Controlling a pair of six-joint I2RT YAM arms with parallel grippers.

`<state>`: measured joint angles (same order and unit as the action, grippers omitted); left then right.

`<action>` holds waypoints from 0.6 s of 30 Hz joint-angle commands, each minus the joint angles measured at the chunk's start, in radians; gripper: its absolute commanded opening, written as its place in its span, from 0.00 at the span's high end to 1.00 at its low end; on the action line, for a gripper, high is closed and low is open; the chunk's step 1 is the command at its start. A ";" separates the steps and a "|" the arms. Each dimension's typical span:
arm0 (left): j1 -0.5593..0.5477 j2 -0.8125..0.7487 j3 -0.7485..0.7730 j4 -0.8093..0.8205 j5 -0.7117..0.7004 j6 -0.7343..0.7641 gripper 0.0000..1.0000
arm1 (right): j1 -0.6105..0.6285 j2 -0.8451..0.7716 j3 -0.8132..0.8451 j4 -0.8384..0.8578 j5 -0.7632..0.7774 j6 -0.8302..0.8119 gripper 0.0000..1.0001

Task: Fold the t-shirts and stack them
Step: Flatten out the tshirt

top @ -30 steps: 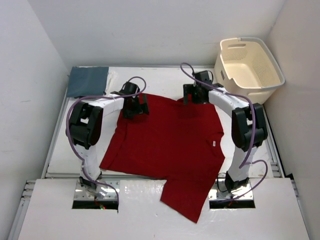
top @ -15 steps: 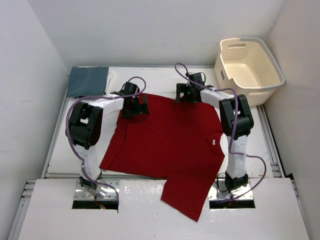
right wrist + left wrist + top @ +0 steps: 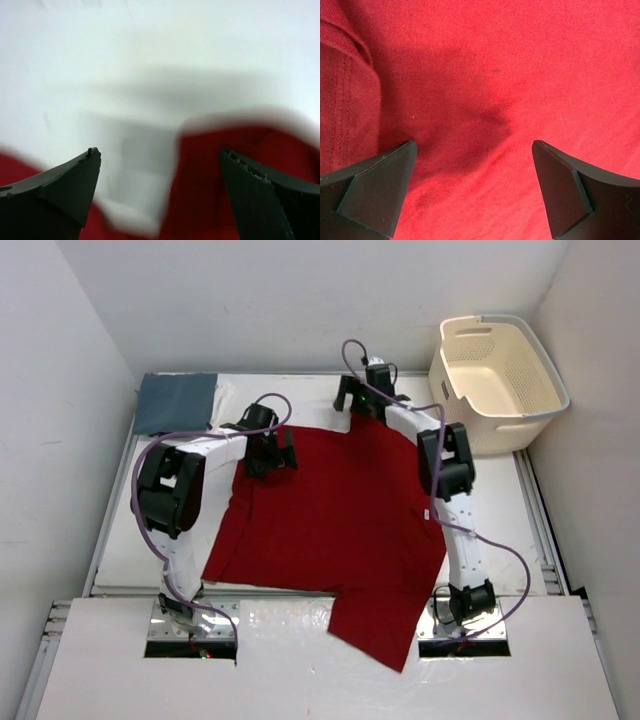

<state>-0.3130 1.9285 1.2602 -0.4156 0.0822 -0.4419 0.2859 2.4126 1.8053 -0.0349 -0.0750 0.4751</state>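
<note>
The bright red t-shirt lies spread on the table, one sleeve hanging over the near edge. My left gripper is open, low over its far left part; in the left wrist view red cloth fills the gap between the fingers. My right gripper is open over the shirt's far edge; its view is blurred and shows red cloth and white table between the fingers. A folded blue-grey t-shirt lies at the far left corner. The white t-shirt is out of view.
A cream perforated laundry basket stands at the far right corner. White walls close in the table on the left, back and right. The white table shows bare left of the red shirt.
My right gripper has moved left and farther back along the shirt's far edge, from over the cloth to its border. The red shirt's edges shifted slightly. The left arm has not moved.
</note>
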 commanded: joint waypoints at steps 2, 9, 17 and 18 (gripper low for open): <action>0.012 -0.014 -0.012 -0.018 0.005 0.003 0.00 | 0.012 0.231 0.500 -0.001 0.012 0.011 0.01; 0.014 -0.029 0.048 -0.051 -0.039 0.005 0.00 | 0.009 0.067 0.276 -0.035 0.050 -0.159 0.01; 0.023 -0.062 0.062 -0.089 -0.142 -0.014 0.00 | 0.021 -0.427 -0.233 -0.287 0.127 -0.257 0.01; 0.025 -0.071 0.058 -0.091 -0.153 -0.024 0.00 | 0.024 -0.473 -0.300 -0.283 0.124 -0.241 0.01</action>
<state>-0.3073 1.9240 1.2999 -0.4923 -0.0151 -0.4461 0.2962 2.1357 1.6814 -0.2874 0.0154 0.2646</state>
